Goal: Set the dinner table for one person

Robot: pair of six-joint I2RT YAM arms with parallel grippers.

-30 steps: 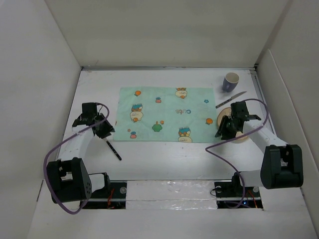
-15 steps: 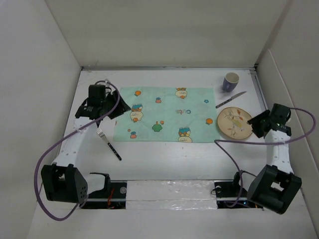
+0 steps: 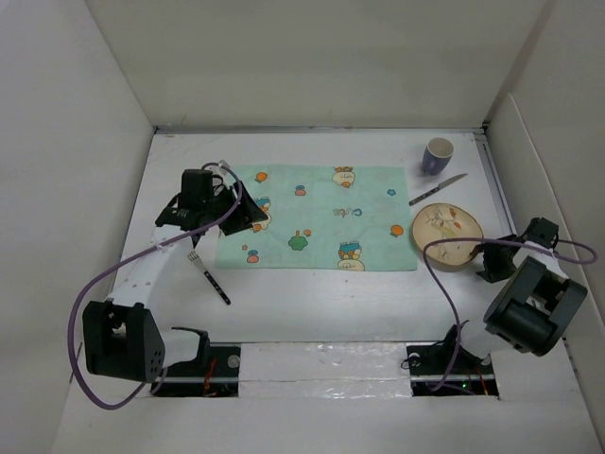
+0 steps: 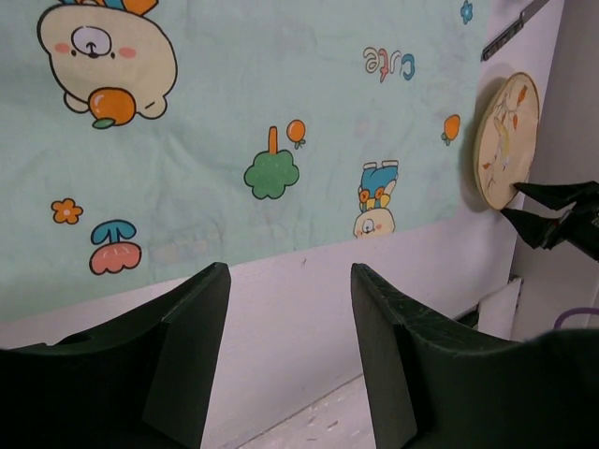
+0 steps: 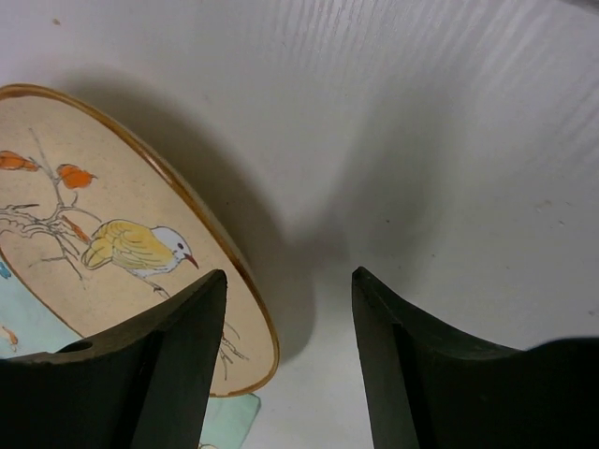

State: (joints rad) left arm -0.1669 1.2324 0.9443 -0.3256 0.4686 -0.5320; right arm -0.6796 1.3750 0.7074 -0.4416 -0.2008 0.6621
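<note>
The white dinner table [image 3: 312, 293] holds a mint-green cartoon mat [image 3: 317, 218]. A tan plate with a bird print [image 3: 446, 234] lies just right of the mat. A dark mug [image 3: 438, 154] and a knife [image 3: 438, 190] lie behind the plate, and a fork [image 3: 208, 273] lies left of the mat's front corner. My left gripper [image 3: 248, 218] is open and empty above the mat's left part [image 4: 234, 122]. My right gripper [image 3: 487, 263] is open and empty, low at the plate's right rim [image 5: 103, 253], with its left finger over the rim.
White walls edge the table on the left, back and right; the right wall is close behind my right arm. The plate [image 4: 505, 140] and my right gripper's fingers [image 4: 552, 210] show at the right of the left wrist view. Purple cables loop off both arms.
My left gripper has moved from beside the fork back and right, over the mat's left part. My right gripper has left its place over the plate, swung right, and come down beside the plate's right rim.
</note>
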